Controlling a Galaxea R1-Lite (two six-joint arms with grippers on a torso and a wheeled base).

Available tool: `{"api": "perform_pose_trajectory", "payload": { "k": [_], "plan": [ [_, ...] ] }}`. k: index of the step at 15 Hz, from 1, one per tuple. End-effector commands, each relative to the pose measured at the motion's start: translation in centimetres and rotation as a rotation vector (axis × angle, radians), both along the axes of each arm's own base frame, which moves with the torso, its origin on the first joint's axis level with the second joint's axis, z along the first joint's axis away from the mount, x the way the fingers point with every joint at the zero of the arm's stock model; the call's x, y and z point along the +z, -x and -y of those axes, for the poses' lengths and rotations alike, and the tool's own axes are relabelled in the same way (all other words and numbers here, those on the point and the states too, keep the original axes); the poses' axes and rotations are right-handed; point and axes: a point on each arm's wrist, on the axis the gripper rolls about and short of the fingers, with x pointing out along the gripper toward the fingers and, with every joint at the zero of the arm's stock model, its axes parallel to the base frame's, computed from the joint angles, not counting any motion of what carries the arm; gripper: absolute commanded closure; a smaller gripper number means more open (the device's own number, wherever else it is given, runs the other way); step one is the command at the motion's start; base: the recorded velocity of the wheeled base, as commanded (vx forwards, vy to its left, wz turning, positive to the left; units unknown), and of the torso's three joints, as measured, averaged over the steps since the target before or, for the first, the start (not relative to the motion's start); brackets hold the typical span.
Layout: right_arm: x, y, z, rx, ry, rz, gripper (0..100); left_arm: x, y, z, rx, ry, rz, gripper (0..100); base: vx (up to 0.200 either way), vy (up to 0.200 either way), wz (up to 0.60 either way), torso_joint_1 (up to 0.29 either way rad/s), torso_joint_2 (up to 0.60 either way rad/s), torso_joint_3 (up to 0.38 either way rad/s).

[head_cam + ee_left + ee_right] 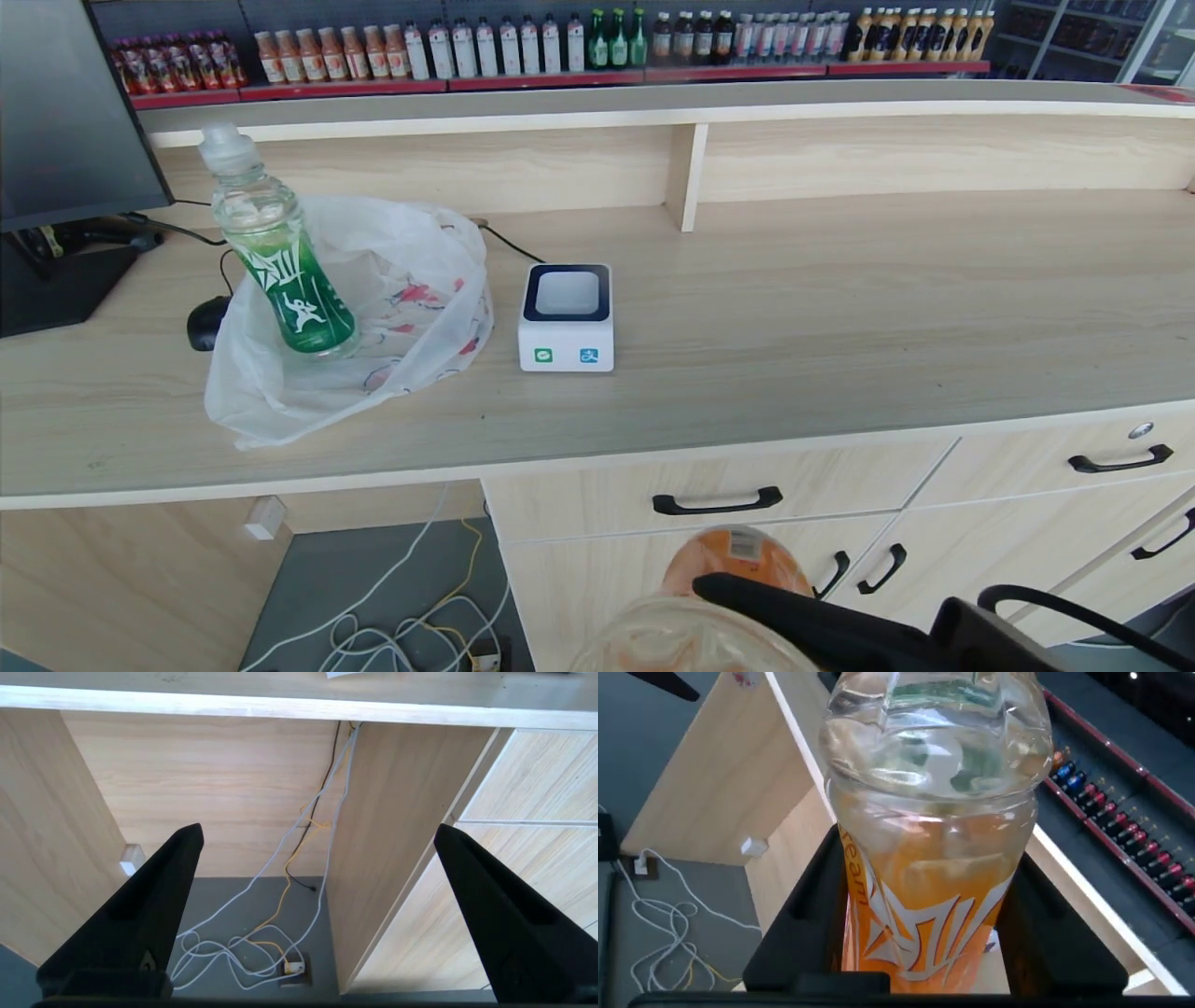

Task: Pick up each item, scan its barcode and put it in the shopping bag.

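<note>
A green-labelled bottle (280,252) stands upright in the white plastic shopping bag (411,308) on the counter's left. Right of the bag sits the white barcode scanner (567,317). My right gripper (738,607) is below the counter's front edge, shut on an orange-labelled bottle (728,560); the right wrist view has the orange-labelled bottle (934,859) clamped between both black fingers (799,919). My left gripper (318,915) hangs open under the counter, nothing between its fingers (140,924).
A monitor (65,103) and a black mouse (205,322) stand at the counter's far left. Drawers with black handles (717,502) lie below the counter. Cables (252,943) litter the floor under it. Shelves of bottles (560,42) line the back.
</note>
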Motion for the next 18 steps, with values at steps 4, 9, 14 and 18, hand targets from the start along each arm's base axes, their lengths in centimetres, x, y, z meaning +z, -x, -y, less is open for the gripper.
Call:
{"api": "perform_pose_trajectory", "payload": {
  "k": [4,9,14,18],
  "plan": [
    [0.3,-0.3,-0.9,0.038,-0.059,-0.118,100,0.0,0.0,0.0,-0.001,0.000,0.000,0,0.000,0.000,0.00,0.000,0.00,0.000],
    [2.3,-3.5,-0.9,-0.025,-0.252,-0.297,100,0.0,0.0,0.0,0.001,0.000,0.000,0,0.000,0.000,0.00,0.000,0.00,0.000],
    [2.6,-8.2,-0.2,-0.136,-0.421,-0.462,100,0.0,0.0,0.0,-0.001,0.000,0.000,0,0.000,0.000,0.00,0.000,0.00,0.000],
    [4.5,-13.4,2.1,-0.215,-0.671,-0.550,100,0.0,0.0,0.0,0.001,0.000,0.000,0,0.000,0.000,0.00,0.000,0.00,0.000]
  ]
}}
